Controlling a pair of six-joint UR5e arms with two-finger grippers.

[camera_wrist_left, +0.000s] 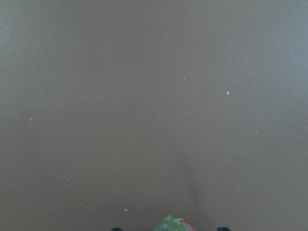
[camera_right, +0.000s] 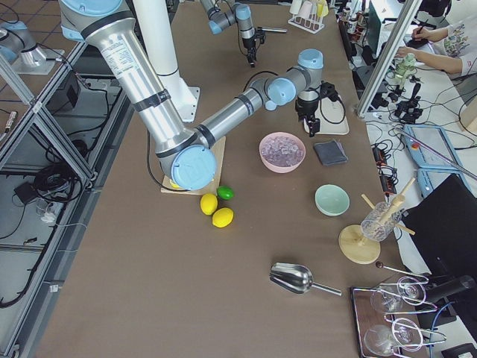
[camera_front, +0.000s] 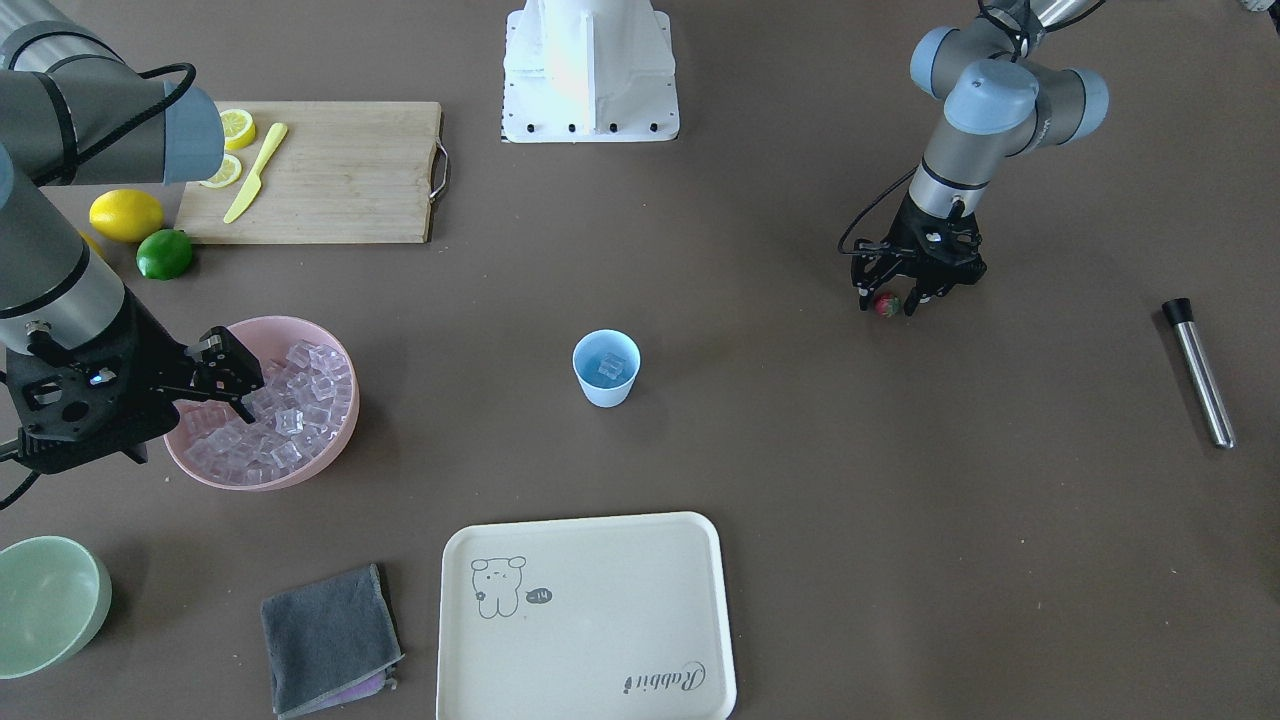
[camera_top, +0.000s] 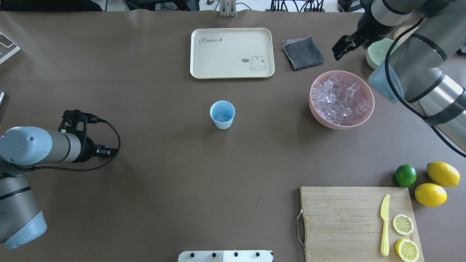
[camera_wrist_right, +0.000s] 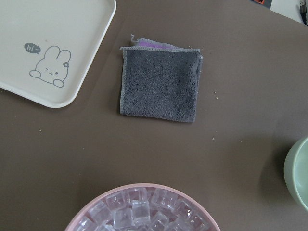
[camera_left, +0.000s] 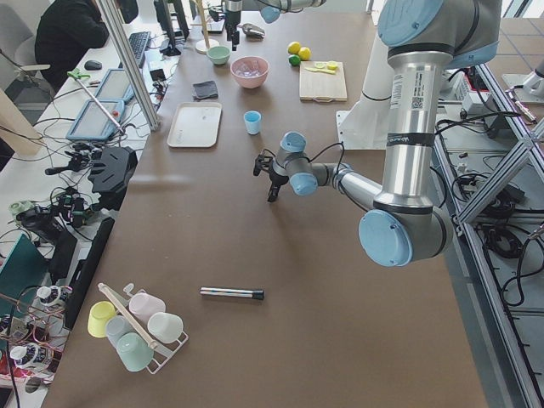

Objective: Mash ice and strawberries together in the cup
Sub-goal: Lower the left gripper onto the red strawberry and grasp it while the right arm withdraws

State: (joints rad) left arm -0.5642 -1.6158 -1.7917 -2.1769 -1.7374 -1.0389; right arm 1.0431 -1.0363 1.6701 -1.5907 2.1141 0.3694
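The light blue cup stands mid-table with one ice cube inside. More ice fills the pink bowl. My right gripper hovers open over that bowl's edge, nothing between its fingers. The strawberry, red with a green top, lies between the fingers of my left gripper, far to the cup's side. In the left wrist view a gap shows on each side of the berry, so this gripper is open around it.
A steel muddler with a black cap lies beyond the left gripper. A cream tray, grey cloth and pale green bowl line the far edge. A cutting board with knife, lemons and lime sits by the right arm.
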